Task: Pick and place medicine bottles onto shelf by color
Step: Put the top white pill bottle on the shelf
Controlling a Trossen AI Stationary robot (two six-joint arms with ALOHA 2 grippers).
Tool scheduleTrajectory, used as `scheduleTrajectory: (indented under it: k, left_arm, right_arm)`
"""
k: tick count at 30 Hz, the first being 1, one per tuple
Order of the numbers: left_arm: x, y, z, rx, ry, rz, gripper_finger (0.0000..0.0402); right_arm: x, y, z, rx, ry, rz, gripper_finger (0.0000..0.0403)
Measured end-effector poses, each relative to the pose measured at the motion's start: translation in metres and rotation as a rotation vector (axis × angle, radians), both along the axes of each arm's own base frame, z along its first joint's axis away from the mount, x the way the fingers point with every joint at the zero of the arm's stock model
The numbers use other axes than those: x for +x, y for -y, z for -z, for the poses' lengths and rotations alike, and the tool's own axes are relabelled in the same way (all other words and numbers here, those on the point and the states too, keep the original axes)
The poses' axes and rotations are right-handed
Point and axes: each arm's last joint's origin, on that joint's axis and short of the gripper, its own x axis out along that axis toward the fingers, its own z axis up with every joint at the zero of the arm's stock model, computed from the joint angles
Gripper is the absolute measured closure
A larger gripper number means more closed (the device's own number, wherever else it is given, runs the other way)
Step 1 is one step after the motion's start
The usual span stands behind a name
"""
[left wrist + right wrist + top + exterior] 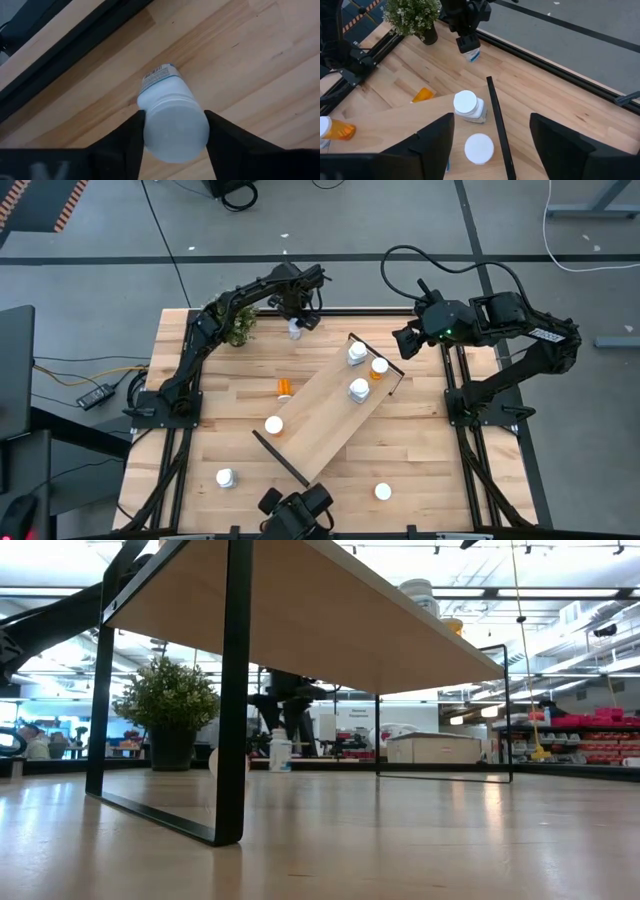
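white bottle [172, 117] | smooth cylinder, round cap | between left gripper [174, 131] fingers

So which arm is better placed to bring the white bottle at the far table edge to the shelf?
The left. The left gripper already has its fingers on both sides of the white bottle. The right gripper hangs open near the shelf, holding nothing.

The table [200, 440] carried the shelf [320, 425] — between the left fingers [125, 145] stood a white bottle [172, 117].
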Motion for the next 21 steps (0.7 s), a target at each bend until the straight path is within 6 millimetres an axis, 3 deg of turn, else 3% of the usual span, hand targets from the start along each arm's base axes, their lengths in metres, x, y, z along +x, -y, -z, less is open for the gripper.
scheduleTrajectory:
  k: [7,11,17,21]
  left_arm:
    - [0.000,0.009,-0.004,-0.034,-0.045,0.036,0.0211]
    - [0.007,0.021,-0.021,-0.033,-0.046,0.101,0.0194]
    - [0.018,0.048,-0.054,-0.032,0.026,0.167,0.0226]
    - [0.016,0.071,-0.073,-0.070,0.033,0.204,0.0220]
  right_arm:
    - [0.000,0.000,0.000,-0.010,-0.008,-0.013,0.0143]
    - [0.000,0.000,0.000,-0.018,-0.015,-0.023,0.0143]
    - [0.000,0.000,0.000,-0.030,-0.025,-0.036,0.0143]
    - [-0.006,0.000,-0.001,-0.033,-0.032,-0.042,0.0144]
